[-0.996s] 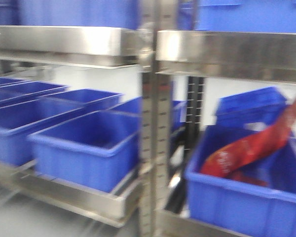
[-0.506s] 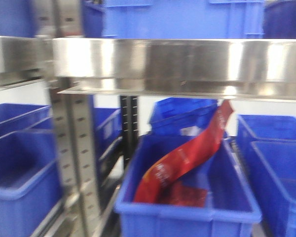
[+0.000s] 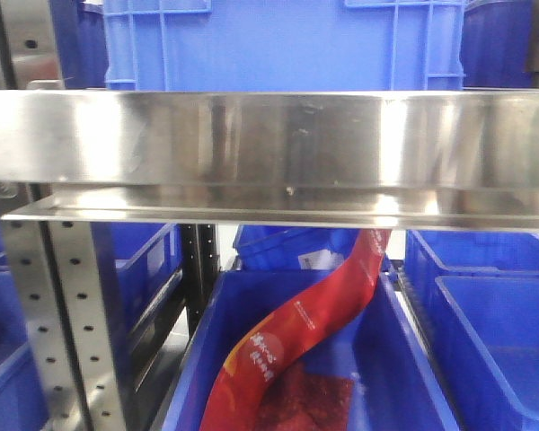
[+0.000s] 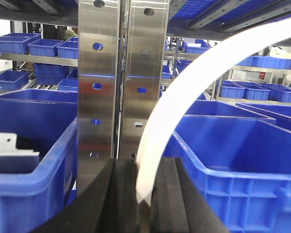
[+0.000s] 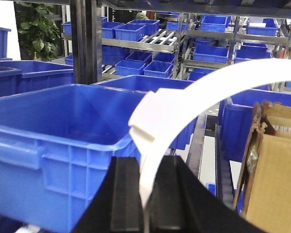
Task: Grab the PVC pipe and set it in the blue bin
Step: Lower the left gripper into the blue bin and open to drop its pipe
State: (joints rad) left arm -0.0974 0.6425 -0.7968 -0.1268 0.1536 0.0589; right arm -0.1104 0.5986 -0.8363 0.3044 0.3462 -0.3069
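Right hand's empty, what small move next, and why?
Probably ease the right hand forward over the blue bin: the hand is still empty, and the bin's open top lies ahead, not yet beneath the hand.

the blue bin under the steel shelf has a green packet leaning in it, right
Not quite. The packet is red, not green, as the front-facing view shows. The rest holds: it leans in the blue bin under the steel shelf.
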